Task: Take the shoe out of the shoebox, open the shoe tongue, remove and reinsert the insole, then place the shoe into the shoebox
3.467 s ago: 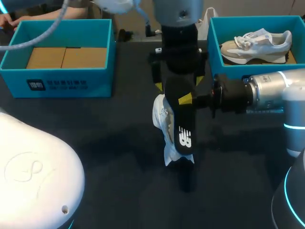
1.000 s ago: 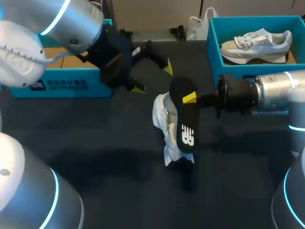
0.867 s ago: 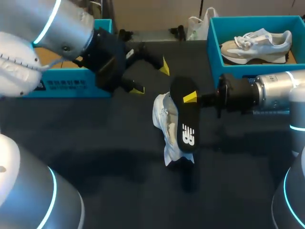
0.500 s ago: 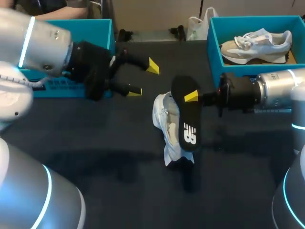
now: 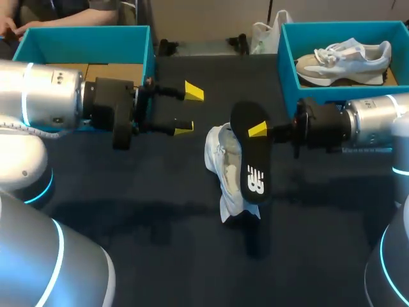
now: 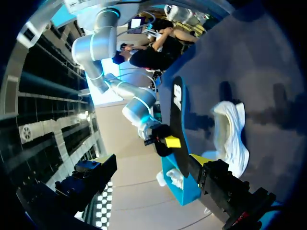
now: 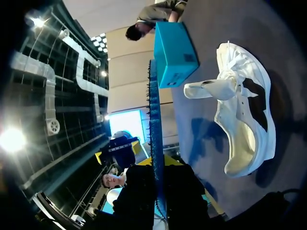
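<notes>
Insole [image 5: 248, 160]: frame centre, pinched at its top end by right gripper [image 5: 257, 130]. Shoe [image 5: 223, 169]: just left, unheld on table [image 5: 128, 211]. Left gripper [image 5: 188, 110]: spread, empty. Risk: seemingly shallow pinch; insole may pivot, shoe slide.

The shoe [image 5: 220, 163] lies between left shoebox [image 5: 83, 37] and right shoebox [image 5: 287, 70], insole [image 5: 250, 173] beside it.

The left arm [image 5: 51, 105] lies level, and the left tool [image 5: 188, 110] at its end is spread wide, yellow tips apart, well to the left of the flat black foam insole [image 5: 249, 163]. The right arm [image 5: 370, 121] lies level too; the right tool [image 5: 259, 131] pinches that insole's upper end from both faces.
</notes>
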Controlling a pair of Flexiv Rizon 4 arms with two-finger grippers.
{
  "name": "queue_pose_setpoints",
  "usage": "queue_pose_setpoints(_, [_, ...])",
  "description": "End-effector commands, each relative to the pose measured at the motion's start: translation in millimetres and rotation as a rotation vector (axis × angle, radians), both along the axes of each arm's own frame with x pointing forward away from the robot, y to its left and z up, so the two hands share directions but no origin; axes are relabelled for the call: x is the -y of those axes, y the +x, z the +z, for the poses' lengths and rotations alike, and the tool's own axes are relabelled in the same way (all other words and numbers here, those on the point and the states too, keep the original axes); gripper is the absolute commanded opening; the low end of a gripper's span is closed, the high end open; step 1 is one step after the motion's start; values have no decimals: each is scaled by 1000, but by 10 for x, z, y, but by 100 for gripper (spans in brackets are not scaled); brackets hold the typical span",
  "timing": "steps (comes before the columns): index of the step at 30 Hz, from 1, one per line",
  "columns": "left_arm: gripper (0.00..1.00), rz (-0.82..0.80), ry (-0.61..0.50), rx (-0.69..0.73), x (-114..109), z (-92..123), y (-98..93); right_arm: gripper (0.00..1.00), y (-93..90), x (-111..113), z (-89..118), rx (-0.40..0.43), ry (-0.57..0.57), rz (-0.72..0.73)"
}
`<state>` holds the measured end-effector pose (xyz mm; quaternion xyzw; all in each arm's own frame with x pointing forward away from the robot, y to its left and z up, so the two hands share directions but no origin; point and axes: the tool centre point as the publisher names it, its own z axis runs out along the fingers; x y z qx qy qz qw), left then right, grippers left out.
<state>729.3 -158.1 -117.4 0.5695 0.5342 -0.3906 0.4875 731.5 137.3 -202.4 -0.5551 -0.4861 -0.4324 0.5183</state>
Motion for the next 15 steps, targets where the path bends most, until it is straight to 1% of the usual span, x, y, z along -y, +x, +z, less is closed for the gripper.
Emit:
queue_pose_setpoints(1, [100, 12, -88, 25, 41, -153, 24, 0, -19, -26, 53, 2, -12, -13])
queue_pose_setpoints(7, [100, 2, -111, 9, 75, -279, 76, 0, -59, -42, 104, -3, -13, -37])
queue_pose_setpoints(10, [100, 18, -116, 8, 123, -359, 114, 0, -76, -85, 139, -2, -11, -48])
queue_pose_setpoints(15, [100, 38, -165, -40, 236, -445, 162, 0, -102, -184, 203, 15, -4, -57])
